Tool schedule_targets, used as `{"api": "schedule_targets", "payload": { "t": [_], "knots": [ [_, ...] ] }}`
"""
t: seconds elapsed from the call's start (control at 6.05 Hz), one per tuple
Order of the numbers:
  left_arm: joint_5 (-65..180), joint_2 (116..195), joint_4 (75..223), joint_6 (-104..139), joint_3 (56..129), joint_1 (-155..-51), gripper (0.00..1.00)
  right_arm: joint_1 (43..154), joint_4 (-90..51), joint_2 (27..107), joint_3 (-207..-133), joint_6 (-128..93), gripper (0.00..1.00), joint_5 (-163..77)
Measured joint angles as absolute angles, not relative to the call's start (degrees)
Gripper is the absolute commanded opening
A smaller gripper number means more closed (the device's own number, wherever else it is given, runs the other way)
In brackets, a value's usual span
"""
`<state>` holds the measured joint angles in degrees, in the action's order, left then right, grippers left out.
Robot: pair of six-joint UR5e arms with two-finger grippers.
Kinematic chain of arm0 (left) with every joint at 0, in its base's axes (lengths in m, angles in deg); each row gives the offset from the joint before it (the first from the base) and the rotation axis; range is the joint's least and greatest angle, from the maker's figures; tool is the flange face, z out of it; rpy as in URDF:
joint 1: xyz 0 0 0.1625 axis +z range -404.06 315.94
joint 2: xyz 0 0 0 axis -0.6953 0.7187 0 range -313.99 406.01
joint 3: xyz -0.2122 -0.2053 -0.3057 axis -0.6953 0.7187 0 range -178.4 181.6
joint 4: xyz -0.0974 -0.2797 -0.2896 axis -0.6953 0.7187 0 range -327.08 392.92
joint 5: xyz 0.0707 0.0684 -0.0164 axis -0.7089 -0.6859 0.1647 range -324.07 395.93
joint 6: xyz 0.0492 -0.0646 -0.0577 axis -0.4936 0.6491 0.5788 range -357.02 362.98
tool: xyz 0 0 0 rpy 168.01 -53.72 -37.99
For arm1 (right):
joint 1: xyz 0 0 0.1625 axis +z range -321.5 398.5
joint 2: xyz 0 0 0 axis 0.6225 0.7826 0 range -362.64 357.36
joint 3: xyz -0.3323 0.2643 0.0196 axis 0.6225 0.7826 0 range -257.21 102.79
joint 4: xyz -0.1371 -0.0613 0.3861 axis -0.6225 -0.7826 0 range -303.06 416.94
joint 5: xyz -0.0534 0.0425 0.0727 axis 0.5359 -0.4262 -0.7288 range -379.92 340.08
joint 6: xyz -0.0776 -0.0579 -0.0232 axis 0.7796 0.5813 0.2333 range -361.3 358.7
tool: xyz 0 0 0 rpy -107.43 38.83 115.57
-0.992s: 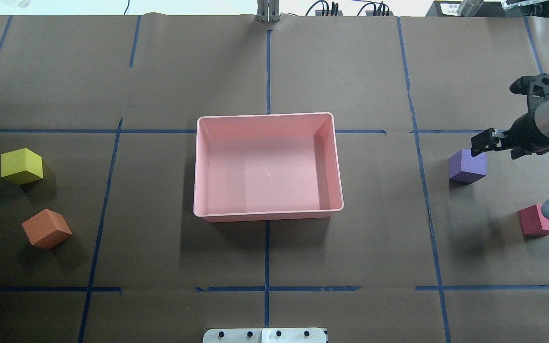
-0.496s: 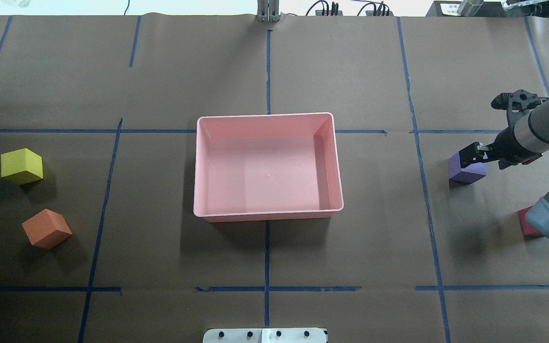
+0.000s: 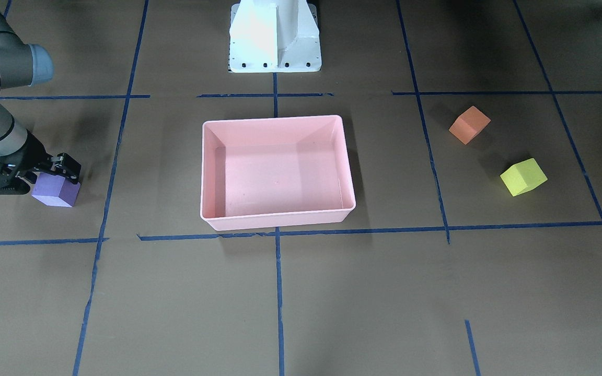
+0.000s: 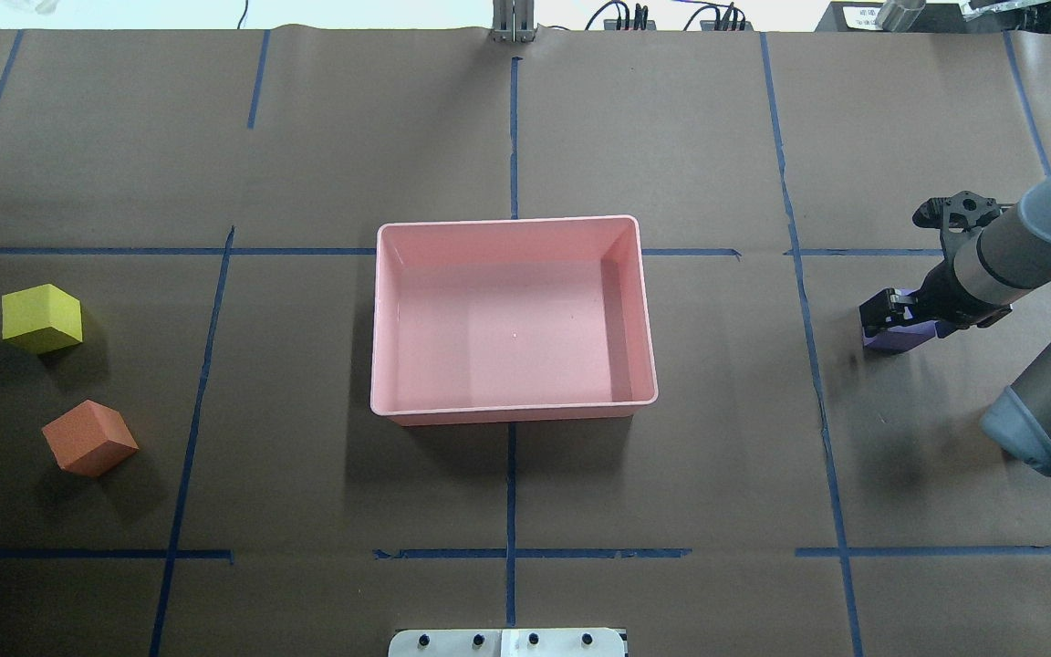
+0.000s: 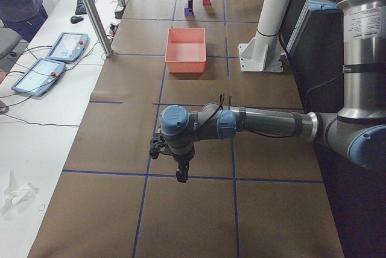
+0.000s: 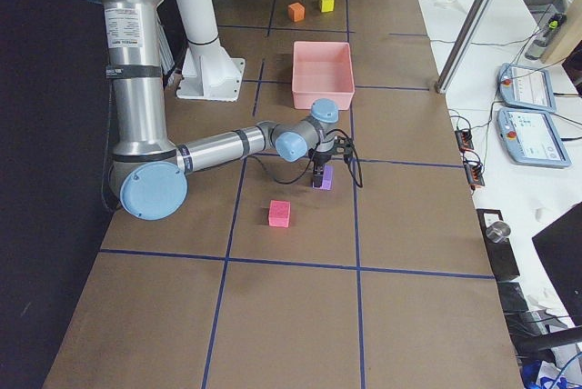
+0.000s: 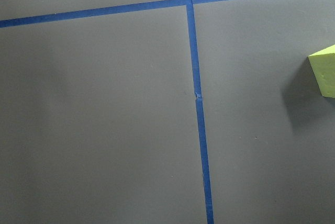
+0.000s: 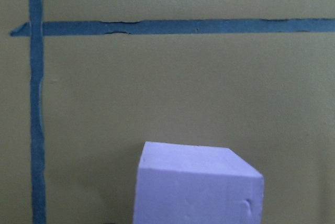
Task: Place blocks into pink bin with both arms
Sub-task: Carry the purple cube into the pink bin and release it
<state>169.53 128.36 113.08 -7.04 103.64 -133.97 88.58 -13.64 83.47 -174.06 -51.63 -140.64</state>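
Observation:
The pink bin (image 4: 507,222) stands empty at mid-table. The purple block (image 4: 895,340) lies on the right; my right gripper (image 4: 890,315) is low over it, open, jaws on either side of its top, also in the front view (image 3: 63,168). The right wrist view shows the purple block (image 8: 199,187) close below. The red block (image 6: 279,214) lies nearer the robot; the right arm hides it in the overhead view. The yellow-green block (image 4: 42,318) and the orange block (image 4: 89,438) lie on the left. My left gripper (image 5: 180,176) hangs over bare paper; I cannot tell its state.
Brown paper with blue tape lines covers the table. The white pedestal base (image 3: 275,36) stands at the robot's edge behind the bin. Control tablets (image 5: 63,47) and a metal post (image 5: 90,11) stand on the operators' side. The left wrist view catches the yellow-green block's edge (image 7: 324,72).
The right gripper has moved left and down onto the purple block, now covering most of it. The right elbow has swung in and hides the red block overhead.

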Motion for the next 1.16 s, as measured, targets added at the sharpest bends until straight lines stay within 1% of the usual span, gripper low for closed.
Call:
{"api": "schedule_targets", "payload": {
  "t": [0.17, 0.33, 0.5, 0.66, 0.83, 1.16],
  "knots": [
    [169.50, 128.36, 113.08, -7.04, 103.64, -133.97, 1.00, 88.15, -13.64, 83.20, -173.57, -51.50, 0.37, -140.64],
    [169.49, 128.36, 113.08, -7.04, 103.60, -133.97, 1.00, 87.91, -13.64, 83.07, -173.47, -51.43, 0.24, -140.69],
    [169.51, 128.36, 113.08, -7.04, 103.57, -133.97, 1.00, 87.88, -13.66, 82.35, -173.73, -51.48, 0.24, -140.72],
    [169.52, 128.36, 113.08, -7.04, 103.56, -133.97, 1.00, 87.88, -13.91, 79.79, -174.14, -51.73, 0.25, -140.75],
    [169.53, 128.36, 113.11, -7.04, 103.57, -133.97, 1.00, 87.85, -14.33, 75.25, -174.49, -53.17, 0.25, -140.93],
    [169.53, 128.36, 113.16, -7.04, 103.63, -133.97, 1.00, 86.24, -16.63, 64.83, -175.58, -62.88, 0.25, -141.19]
  ]
}}
